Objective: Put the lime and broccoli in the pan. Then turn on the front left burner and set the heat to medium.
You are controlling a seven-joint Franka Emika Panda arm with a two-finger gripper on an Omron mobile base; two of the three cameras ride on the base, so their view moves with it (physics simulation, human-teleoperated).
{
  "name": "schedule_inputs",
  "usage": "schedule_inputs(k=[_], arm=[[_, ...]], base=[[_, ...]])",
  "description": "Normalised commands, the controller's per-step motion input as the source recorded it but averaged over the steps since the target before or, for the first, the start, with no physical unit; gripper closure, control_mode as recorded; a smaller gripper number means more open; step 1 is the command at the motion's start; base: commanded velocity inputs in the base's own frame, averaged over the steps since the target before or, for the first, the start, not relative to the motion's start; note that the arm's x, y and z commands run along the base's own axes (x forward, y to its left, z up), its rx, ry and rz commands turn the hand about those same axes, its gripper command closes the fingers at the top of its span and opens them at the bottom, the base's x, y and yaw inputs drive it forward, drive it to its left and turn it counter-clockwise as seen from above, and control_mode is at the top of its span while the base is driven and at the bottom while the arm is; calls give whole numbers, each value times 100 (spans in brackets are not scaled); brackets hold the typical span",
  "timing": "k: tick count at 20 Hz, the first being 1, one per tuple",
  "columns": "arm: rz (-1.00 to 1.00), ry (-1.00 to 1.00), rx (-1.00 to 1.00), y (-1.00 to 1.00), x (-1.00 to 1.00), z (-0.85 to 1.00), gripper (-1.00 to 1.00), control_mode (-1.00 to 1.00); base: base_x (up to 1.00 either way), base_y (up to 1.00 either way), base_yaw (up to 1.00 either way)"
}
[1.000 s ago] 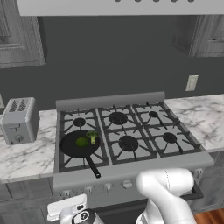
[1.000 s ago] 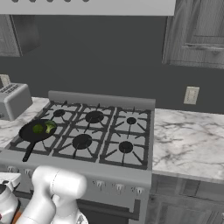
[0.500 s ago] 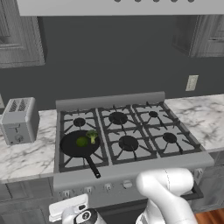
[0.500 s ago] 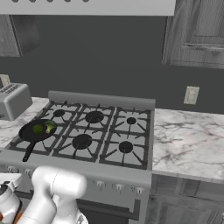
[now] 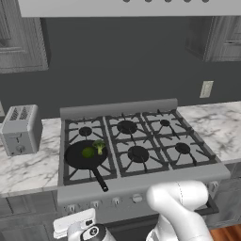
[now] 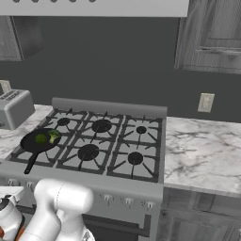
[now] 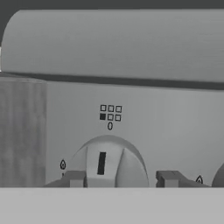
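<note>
The black pan (image 5: 74,160) (image 6: 29,144) sits on the front left burner (image 5: 70,175), handle toward the stove's front. Inside it lie the lime (image 5: 87,152) (image 6: 41,139) and, touching it on the right, the broccoli (image 5: 99,147) (image 6: 53,137). My gripper (image 7: 121,178) is low at the stove's front panel, at its left end. Its fingertips (image 7: 74,177) flank a round grey knob (image 7: 105,159), open around it. The knob's dark mark points almost straight up. A small burner diagram (image 7: 110,113) above the knob has its lower left square filled.
A silver toaster (image 5: 20,129) stands on the marble counter left of the stove. Five other burners carry nothing. More knobs (image 5: 136,199) line the front panel, one at the hand view's right edge (image 7: 218,177). Marble counter (image 6: 202,150) stretches to the right.
</note>
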Motion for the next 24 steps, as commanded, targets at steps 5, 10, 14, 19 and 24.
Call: schedule_inputs(k=[5,10,14,19,24], arm=[[0,-3,0,13,2,-2,100,-100],[0,-10,-3,6,3,-6,100,-100],[-1,-6,-11,0,6,-4,100,-100],[0,0,-16,0,16,0,100,-100],[0,0,-19,0,15,0,100,-100]], base=[[0,0,0],[0,0,0],[0,0,0],[0,0,0],[0,0,0]])
